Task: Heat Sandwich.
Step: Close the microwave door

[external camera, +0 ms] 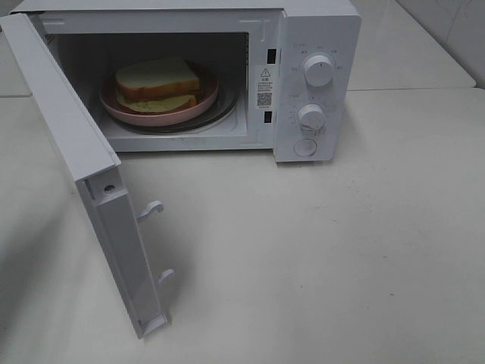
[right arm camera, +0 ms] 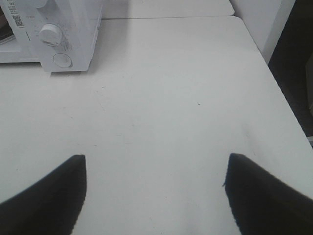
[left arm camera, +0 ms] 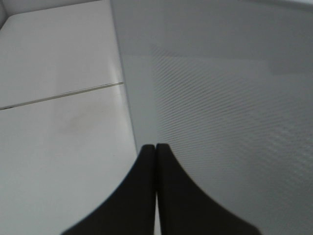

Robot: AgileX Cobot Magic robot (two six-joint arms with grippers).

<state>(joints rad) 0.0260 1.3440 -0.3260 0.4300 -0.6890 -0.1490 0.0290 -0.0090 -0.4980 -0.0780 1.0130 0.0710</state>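
The sandwich (external camera: 157,78), pale bread with yellowish-green filling, lies on a round pink plate (external camera: 121,114) inside the white microwave (external camera: 318,30). The microwave door (external camera: 68,136) stands wide open, swung out to the left. Neither arm shows in the exterior high view. In the left wrist view my left gripper (left arm camera: 156,147) is shut and empty, its tips close to the door's grey meshed outer face (left arm camera: 220,98); I cannot tell if they touch. My right gripper (right arm camera: 156,156) is open and empty above the white table, with the microwave's control panel (right arm camera: 73,29) some way ahead of it.
The control panel has two white knobs (external camera: 318,70) (external camera: 311,116) and a round button (external camera: 305,148). Two latch hooks (external camera: 151,208) stick out of the door's free edge. The white table (external camera: 341,250) spreads in front and to the right; its right edge shows in the right wrist view (right arm camera: 279,83).
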